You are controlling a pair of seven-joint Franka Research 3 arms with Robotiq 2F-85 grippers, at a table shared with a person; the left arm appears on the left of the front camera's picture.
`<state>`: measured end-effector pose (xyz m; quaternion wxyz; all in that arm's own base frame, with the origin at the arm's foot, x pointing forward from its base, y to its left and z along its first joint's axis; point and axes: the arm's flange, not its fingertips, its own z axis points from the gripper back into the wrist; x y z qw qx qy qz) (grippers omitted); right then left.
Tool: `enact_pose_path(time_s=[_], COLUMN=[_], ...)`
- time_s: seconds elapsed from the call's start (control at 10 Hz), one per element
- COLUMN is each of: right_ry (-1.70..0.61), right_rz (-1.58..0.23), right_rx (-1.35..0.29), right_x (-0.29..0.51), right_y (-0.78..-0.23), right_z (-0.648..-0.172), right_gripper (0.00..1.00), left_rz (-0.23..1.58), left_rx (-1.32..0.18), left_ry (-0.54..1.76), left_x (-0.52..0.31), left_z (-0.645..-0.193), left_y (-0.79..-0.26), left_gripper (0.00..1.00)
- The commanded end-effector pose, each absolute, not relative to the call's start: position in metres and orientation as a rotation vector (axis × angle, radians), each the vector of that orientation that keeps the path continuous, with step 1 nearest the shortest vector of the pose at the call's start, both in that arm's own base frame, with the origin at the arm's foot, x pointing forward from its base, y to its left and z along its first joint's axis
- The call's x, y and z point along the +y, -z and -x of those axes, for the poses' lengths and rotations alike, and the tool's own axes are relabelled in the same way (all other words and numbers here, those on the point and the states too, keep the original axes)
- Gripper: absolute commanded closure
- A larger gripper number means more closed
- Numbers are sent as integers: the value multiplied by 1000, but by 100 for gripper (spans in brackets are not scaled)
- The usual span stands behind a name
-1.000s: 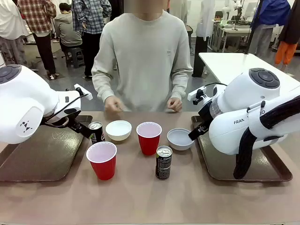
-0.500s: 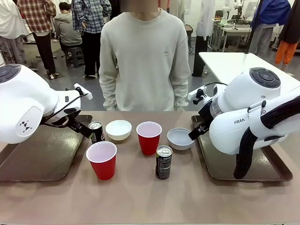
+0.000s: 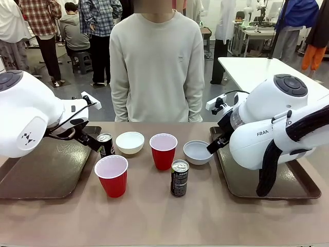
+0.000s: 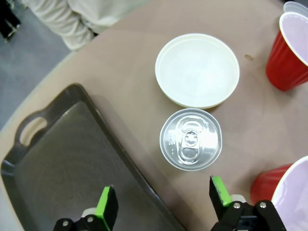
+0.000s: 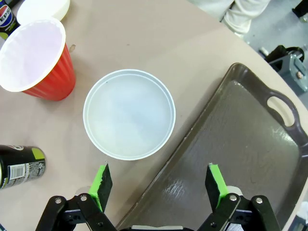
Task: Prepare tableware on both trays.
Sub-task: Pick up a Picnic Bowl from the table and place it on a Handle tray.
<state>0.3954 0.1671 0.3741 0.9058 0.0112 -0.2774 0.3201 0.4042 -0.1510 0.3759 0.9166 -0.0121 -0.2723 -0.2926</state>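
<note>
Clearly both stood open: the left gripper [image 4: 162, 192], off-centre, could topple the can [image 4: 191, 139]; the right gripper [image 5: 159, 180] might clip the bowl [image 5: 129, 114].

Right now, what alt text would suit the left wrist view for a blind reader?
Seen from above, a silver-topped drink can stands on the table ahead of the open left pincer. A white bowl sits just beyond it, a dark tray lies at picture left, and two red cups at right.
</note>
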Motion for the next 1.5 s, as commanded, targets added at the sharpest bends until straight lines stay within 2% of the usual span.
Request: enact_pose_path(time_s=[0.0, 0.2, 0.4, 0.6, 0.7, 0.9, 1.0, 1.1, 1.3, 1.4], right_ry=[-661, -661, -725, -664, -608, -553, -530, -599, -573, -590], right_rz=[-23, -23, 58, 130, 152, 83, 116, 153, 149, -273], right_rx=[-573, -573, -564, -490, -424, -317, -306, -355, -309, -346], right_x=[167, 167, 187, 187, 175, 155, 148, 187, 185, 150], right_y=[-374, -374, -418, -449, -450, -434, -424, -474, -478, -482], right_z=[-395, -395, -349, -293, -271, -233, -222, -285, -271, -279], right_gripper=[0, 0, 0, 0, 0, 0, 0, 0, 0, 0], left_rz=[25, 25, -15, -17, 17, 70, 44, 31, 42, 369], left_rx=[-562, -560, -610, -543, -474, -350, -342, -398, -340, -364], left_ry=[602, 602, 626, 687, 721, 751, 724, 725, 727, 726], left_x=[-151, -151, -126, -88, -77, -64, -65, -91, -83, -65], left_z=[-404, -404, -347, -287, -275, -249, -246, -320, -309, -323], left_y=[-377, -376, -434, -464, -461, -439, -428, -508, -508, -502], left_gripper=[0, 0, 0, 0, 0, 0, 0, 0, 0, 0])
